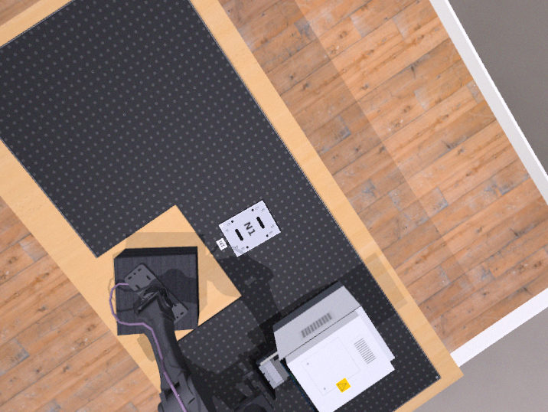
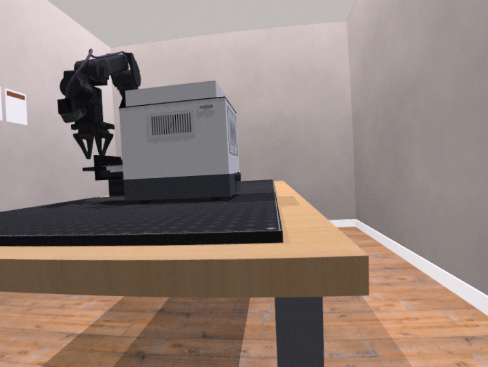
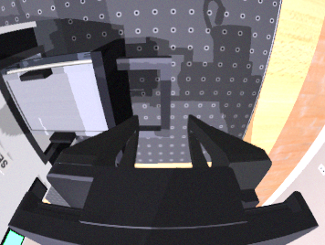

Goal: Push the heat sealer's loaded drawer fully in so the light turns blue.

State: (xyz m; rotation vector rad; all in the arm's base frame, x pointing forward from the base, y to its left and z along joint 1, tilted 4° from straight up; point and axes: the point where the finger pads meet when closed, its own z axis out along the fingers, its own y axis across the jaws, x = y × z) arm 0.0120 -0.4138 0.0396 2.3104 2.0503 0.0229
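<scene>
The white heat sealer stands on the dark pegboard near the table's corner. Its drawer sticks out part way on the arm's side, with a dark front panel and a bar handle. A pale surface lies in the drawer; I cannot make out the sheet and frame separately. My gripper points down just outside and above the drawer front, half open and empty. A small greenish-cyan light shows at the wrist view's lower left.
A white plate marked N1 lies on the pegboard beyond the arm's base. The table's edge runs close behind the sealer.
</scene>
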